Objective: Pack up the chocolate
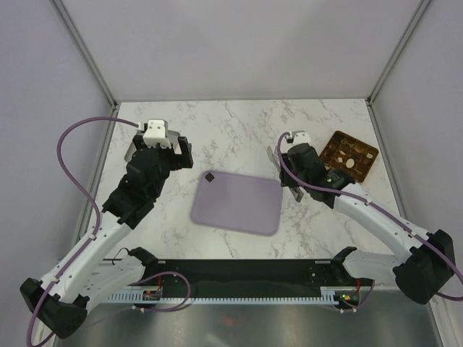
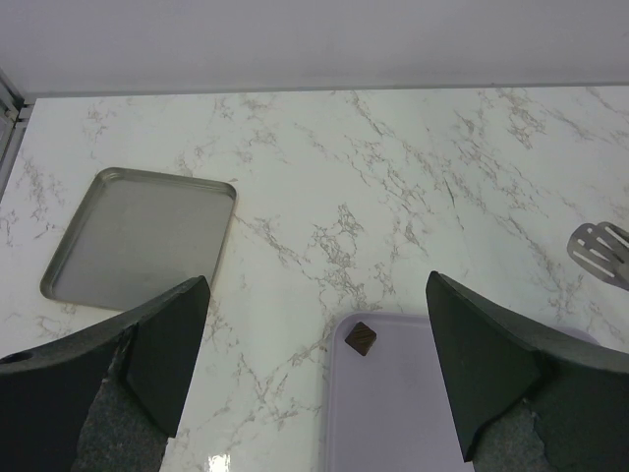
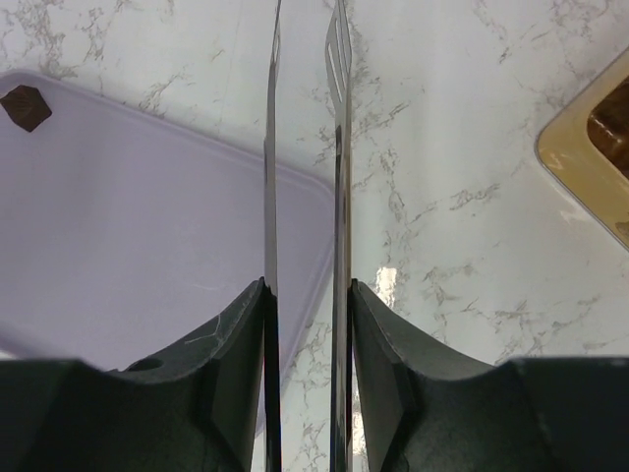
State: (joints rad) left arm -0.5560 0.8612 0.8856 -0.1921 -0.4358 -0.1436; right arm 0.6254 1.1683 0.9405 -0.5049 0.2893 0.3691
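One dark brown chocolate (image 1: pixel 209 177) (image 2: pixel 361 339) (image 3: pixel 25 106) lies in the far left corner of the lilac tray (image 1: pixel 239 206) (image 2: pixel 413 413) (image 3: pixel 128 226). My left gripper (image 1: pixel 158 150) (image 2: pixel 314 364) hovers wide open to the left of the tray's far left corner, nothing between its fingers. By the tray's right edge, my right gripper (image 1: pixel 289 165) (image 3: pixel 307 305) is shut on the metal tongs (image 3: pixel 339 147), whose blades point away and stand close together with nothing between them. The gold compartmented box (image 1: pixel 349 154) (image 3: pixel 590 147) sits at the right with brown pieces in it.
A grey metal tray (image 2: pixel 138 236) lies on the marble to the left, mostly under my left arm from above. The tongs' slotted tip (image 2: pixel 600 251) shows at the right of the left wrist view. Walls enclose the table on three sides.
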